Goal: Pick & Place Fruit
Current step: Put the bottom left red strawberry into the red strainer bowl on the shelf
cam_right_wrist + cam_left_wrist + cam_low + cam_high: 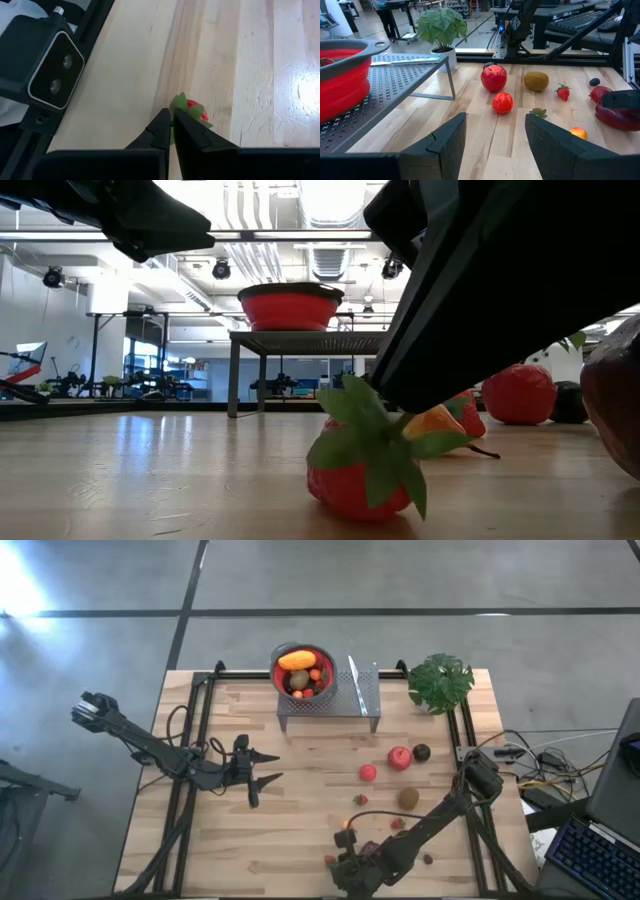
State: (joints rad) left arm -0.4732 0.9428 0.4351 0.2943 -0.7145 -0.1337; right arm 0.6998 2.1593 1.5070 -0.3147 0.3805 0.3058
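My right gripper (172, 120) is down at the table's near edge, shut on a small red strawberry (196, 107) with green leaves, also seen close up in the low view (355, 480). More toy fruit lies loose on the wood: a red apple (400, 757), a dark maroon fruit (421, 752), a small red ball (368, 773), a kiwi (408, 798), another strawberry (360, 800) and a small orange piece (347, 826). An orange fruit and a kiwi lie in the red-lined bowl (280, 658). My left gripper (268, 778) hangs open left of the middle, touching nothing. My right gripper pinches the strawberry by its green leafy top (177, 102) between the two fingertips (162, 122), coming from above at a slant. The red body sits below the fingers (400, 395) at table level. Whether it is lifted clear I cannot tell.
The bowl stands on a perforated metal stand (350, 700) at the far edge, with a green potted plant (440, 680) to its right. A black camera housing (45, 65) sits at the near edge beside my right gripper. Bare wood lies between the two arms.
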